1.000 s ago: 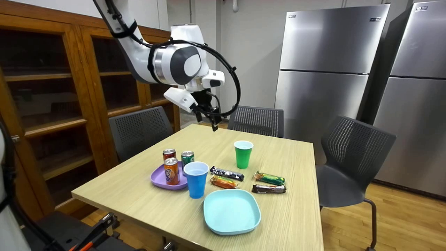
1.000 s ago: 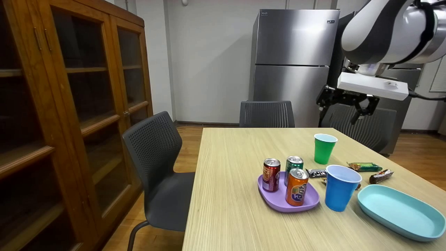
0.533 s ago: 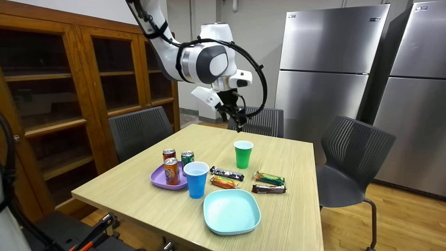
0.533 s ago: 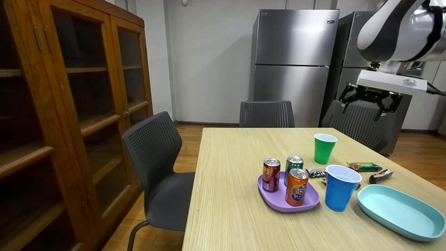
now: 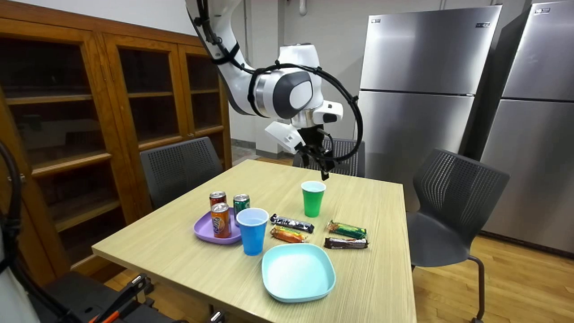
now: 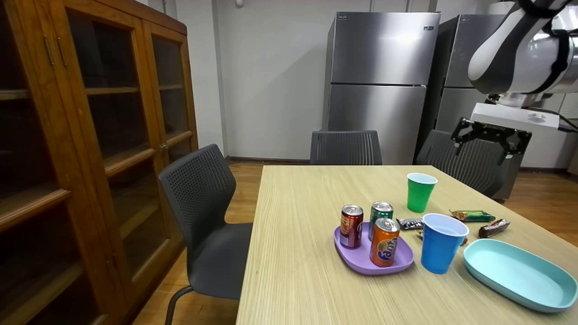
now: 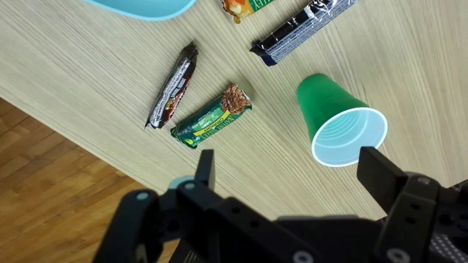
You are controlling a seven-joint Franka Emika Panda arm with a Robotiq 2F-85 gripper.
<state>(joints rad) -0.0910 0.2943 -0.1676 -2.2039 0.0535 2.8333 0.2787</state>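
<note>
Hovering black two-fingered pincer (image 7: 287, 160): suspended above the tabletop, its jaws spread wide apart.
White robot arm (image 5: 278, 92): seen above the pincer, with a black cable (image 5: 329, 77) strapped along it.
Pale wood-grain table (image 5: 372, 291): spread out below the pincer.
Green tapered plastic cup (image 6: 420, 197): stood upright nearest below the pincer; a gap between them is shown in an exterior view, while its white rim is slightly overlapped by a fingertip (image 7: 376, 168) in the wrist view.
Oblong green-wrapped snack bar (image 7: 212, 117): laid below the pincer, beyond the opposite finger in the wrist view.
Oblong dark-brown-wrapped bar (image 7: 172, 87): set just beside the green one, farther from the pincer.
Navy-and-silver-wrapped bar (image 5: 292, 223) and orange-yellow-wrapped bar (image 5: 288, 234): laid side by side, farther from the pincer than the green cup.
Turquoise rounded-square shallow plate (image 5: 298, 272): placed past the bars, well away from the pincer.
Tapered blue plastic cup (image 5: 253, 235): stood upright between the plates, well away from the pincer.
Purple rounded shallow plate (image 6: 361, 262): set well apart from the pincer, with a red metal can (image 6: 351, 230), a green metal can (image 6: 379, 215) and an orange metal can (image 6: 384, 243) stood on it.
</note>
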